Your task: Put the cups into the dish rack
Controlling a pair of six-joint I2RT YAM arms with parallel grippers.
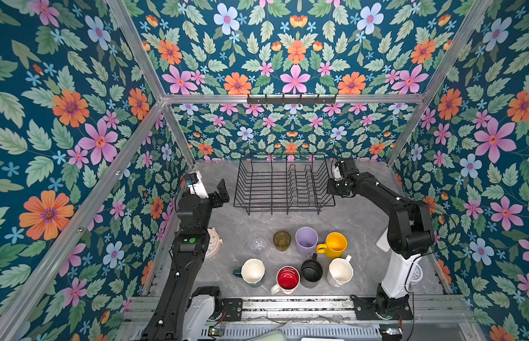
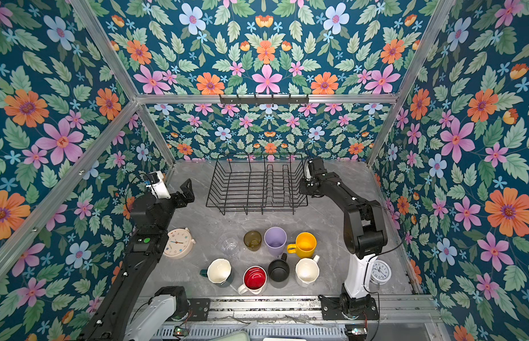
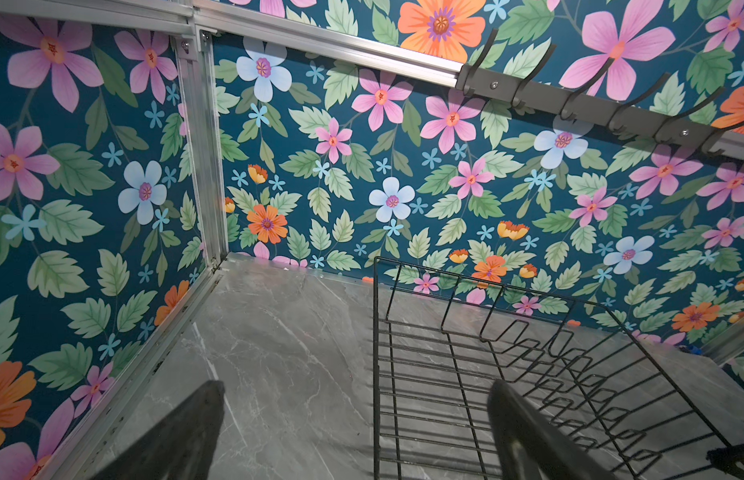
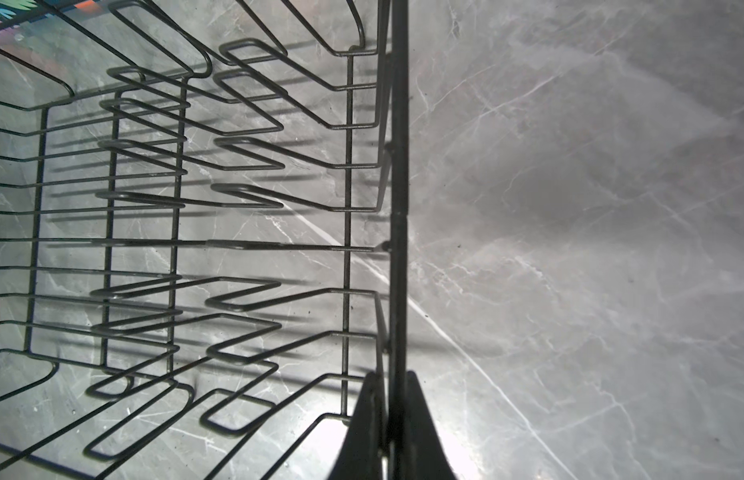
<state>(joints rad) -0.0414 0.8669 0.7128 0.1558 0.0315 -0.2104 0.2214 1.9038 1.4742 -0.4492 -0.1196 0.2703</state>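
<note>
- Right gripper (image 4: 390, 376): jaws closed on the top rim wire of the dish rack (image 1: 283, 189), at its right side
- Left gripper (image 3: 355, 386): jaws wide apart, holding nothing, near the rack's left side
- Dish rack: stands at the far end of the table (image 1: 221, 224)
- Cups (image 1: 306, 240): eight, upright in two rows on the table, on the near side of the rack and apart from it

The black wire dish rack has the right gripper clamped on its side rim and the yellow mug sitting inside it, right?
Not quite. The right gripper is clamped on the side rim of the black wire dish rack, but the yellow mug stands on the grey table, outside the empty rack; both top views show it.
</note>
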